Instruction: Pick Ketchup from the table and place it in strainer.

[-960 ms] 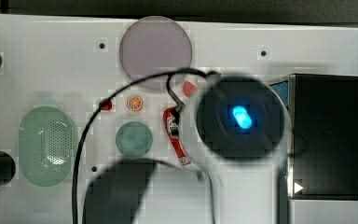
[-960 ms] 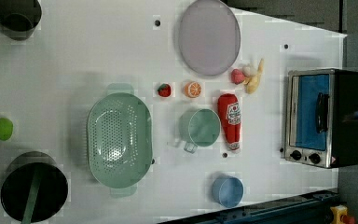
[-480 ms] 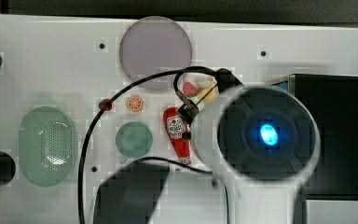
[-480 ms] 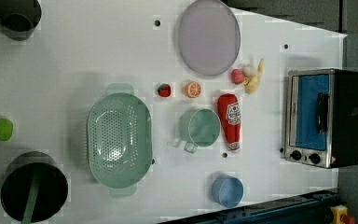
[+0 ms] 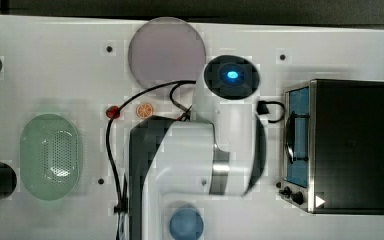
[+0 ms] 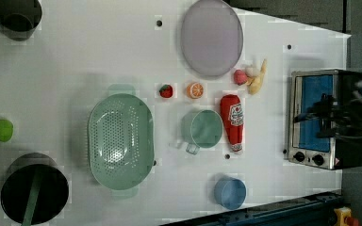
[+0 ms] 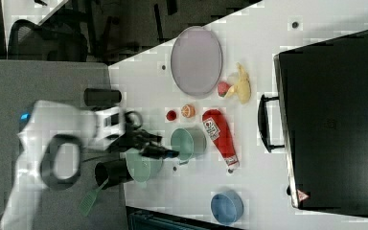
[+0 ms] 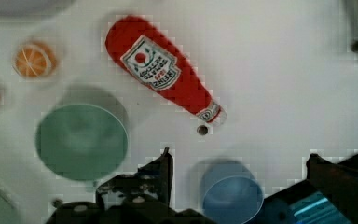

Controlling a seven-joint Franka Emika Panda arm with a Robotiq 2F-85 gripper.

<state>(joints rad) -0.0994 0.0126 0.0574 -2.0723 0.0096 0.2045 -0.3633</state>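
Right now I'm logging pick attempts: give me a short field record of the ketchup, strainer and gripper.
ketchup: lying flat on table, beside the green cup, not held
strainer: empty, on the left view's left of the cup
gripper: open, above the table, holding nothing
placed: no

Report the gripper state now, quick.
Gripper: open wide, holding nothing; the Ketchup lies on the table, untouched.
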